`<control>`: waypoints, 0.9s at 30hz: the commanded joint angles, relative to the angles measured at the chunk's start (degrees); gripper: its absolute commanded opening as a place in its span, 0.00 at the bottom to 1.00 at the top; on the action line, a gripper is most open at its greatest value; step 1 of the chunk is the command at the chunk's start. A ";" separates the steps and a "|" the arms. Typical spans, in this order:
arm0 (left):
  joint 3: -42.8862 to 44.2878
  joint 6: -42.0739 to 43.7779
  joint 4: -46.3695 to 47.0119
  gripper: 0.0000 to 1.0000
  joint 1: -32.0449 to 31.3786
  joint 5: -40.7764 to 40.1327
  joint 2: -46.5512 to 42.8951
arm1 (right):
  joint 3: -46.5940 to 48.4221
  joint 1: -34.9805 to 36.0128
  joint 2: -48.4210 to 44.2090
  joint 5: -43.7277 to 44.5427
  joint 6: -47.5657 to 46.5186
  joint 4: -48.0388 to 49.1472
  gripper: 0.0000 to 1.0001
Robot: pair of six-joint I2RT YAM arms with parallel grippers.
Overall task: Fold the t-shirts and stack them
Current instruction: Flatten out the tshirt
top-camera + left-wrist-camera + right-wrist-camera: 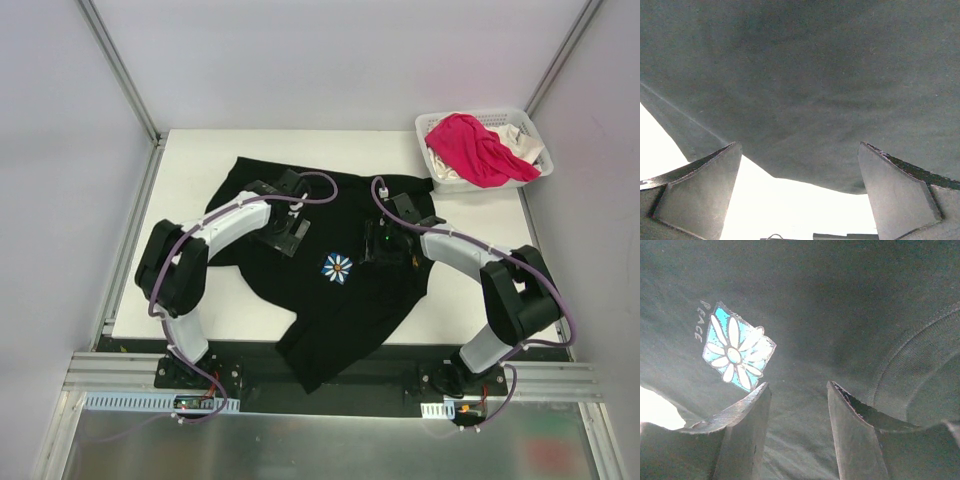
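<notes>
Two t-shirts are partly hidden in the lattice basket (445, 185) at 2 o'clock, the pink t-shirt (478, 148) piled over the white t-shirt (515, 135). The black t-shirt (340, 300) is spread at the centre of the table (200, 160), one sleeve draped over the 6 o'clock edge. The left gripper (799, 146) is spread wide and the right gripper (798, 385) partly parted; nothing is grasped by either.

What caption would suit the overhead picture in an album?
Two robot arms lean over a black daisy t-shirt on a table; a pink shirt and a white shirt lie in a basket.
</notes>
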 commanded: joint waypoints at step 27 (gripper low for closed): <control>-22.12 -11.40 38.78 0.99 6.98 3.30 -5.33 | -3.09 -7.54 -10.64 -0.01 1.86 1.53 0.55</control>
